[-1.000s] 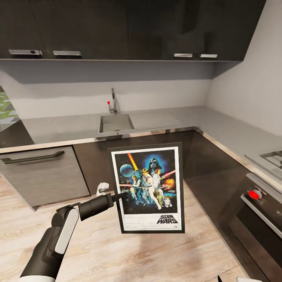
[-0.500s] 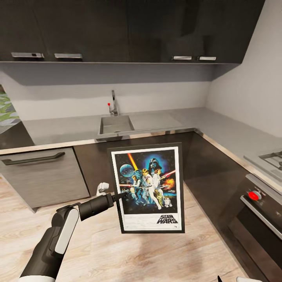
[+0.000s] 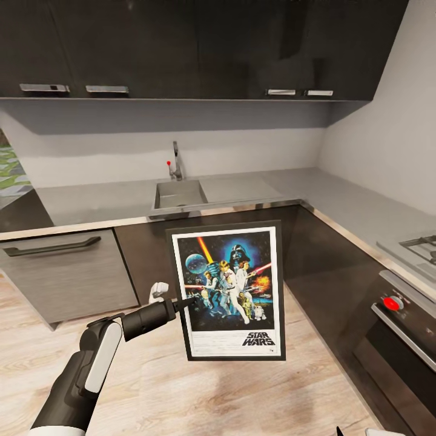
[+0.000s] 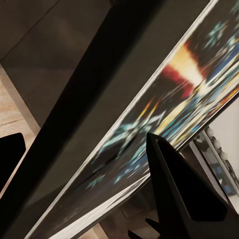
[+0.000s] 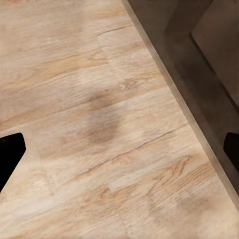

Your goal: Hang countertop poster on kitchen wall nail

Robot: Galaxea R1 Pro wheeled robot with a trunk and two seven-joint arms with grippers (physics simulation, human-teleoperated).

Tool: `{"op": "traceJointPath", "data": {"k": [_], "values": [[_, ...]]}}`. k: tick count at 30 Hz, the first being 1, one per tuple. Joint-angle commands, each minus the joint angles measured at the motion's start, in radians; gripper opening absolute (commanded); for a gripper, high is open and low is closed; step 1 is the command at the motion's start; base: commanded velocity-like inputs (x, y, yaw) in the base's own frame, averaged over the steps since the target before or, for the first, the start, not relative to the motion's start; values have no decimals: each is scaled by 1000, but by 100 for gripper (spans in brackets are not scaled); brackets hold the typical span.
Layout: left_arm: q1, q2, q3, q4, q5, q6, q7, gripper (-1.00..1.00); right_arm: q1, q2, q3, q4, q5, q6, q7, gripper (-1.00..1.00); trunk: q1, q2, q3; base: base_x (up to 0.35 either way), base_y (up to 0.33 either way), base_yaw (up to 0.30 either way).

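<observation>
The poster, black-framed with a white border and the STAR WARS logo at its foot, hangs upright over the wooden floor in front of the dark cabinets. My left gripper is shut on its left edge, about halfway up. In the left wrist view the poster runs slanted and close between the dark fingers. The grey kitchen countertop runs behind it and turns along the right wall. My right gripper is open over bare floor. The wall nails are out of view.
A sink with a faucet sits in the countertop. Dark upper cabinets hang above. A grey dishwasher front is at the left, and an oven with a red knob and a hob at the right.
The whole kitchen has slid slightly downward in the head view, so the camera has moved. The poster and my left arm keep the same place in the picture.
</observation>
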Motion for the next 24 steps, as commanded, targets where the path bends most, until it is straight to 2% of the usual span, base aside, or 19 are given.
{"op": "traceJointPath", "data": {"k": [1,11,18,20,24], "values": [[-1,0,1,0,2,5,-5,-100,0,0,-1,0,-1,-1,2,100,0,0,-1,0,0,0],[-1,0,1,0,4,5,-6,-100,-1,-2,-6,-4,-1,0,1,100,0,0,-1,0,0,0],[-1,0,2,0,3,5,-7,-100,-14,-12,-10,-80,0,7,14,100,0,0,-1,0,0,0],[-1,0,2,0,3,5,-7,-100,-23,-24,-10,-106,0,12,58,100,0,0,-1,0,0,0],[-1,1,4,0,3,6,-7,-100,-39,-73,-11,-155,1,19,255,100,0,0,-1,0,0,0]]}}
